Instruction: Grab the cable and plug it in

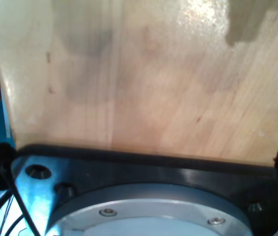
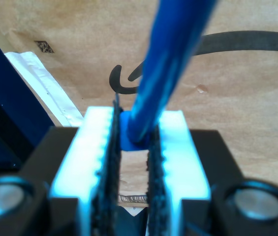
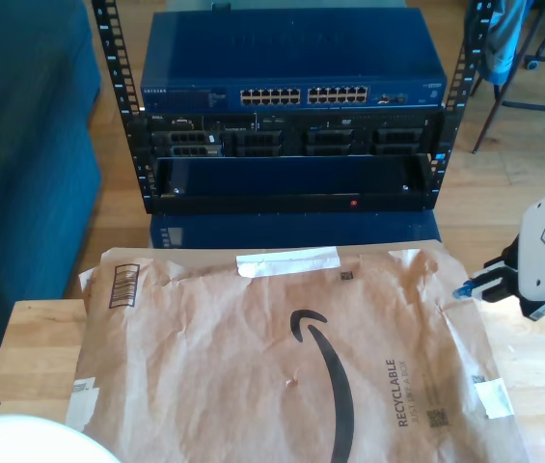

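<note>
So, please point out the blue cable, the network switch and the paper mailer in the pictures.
blue cable (image 2: pixel 170 64), second wrist view, on its sheath above the jaws.
network switch (image 3: pixel 291 58), exterior view, on its top panel.
paper mailer (image 3: pixel 204 367), exterior view, on bare brown paper.

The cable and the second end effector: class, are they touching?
Touching. The second wrist view shows the cable with its blue boot clamped between the pads of my second end effector.

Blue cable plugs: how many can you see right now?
1. A blue-booted plug sits between the pads of my second gripper, with the cable running away from it. The cable's other end may be hidden.
</note>
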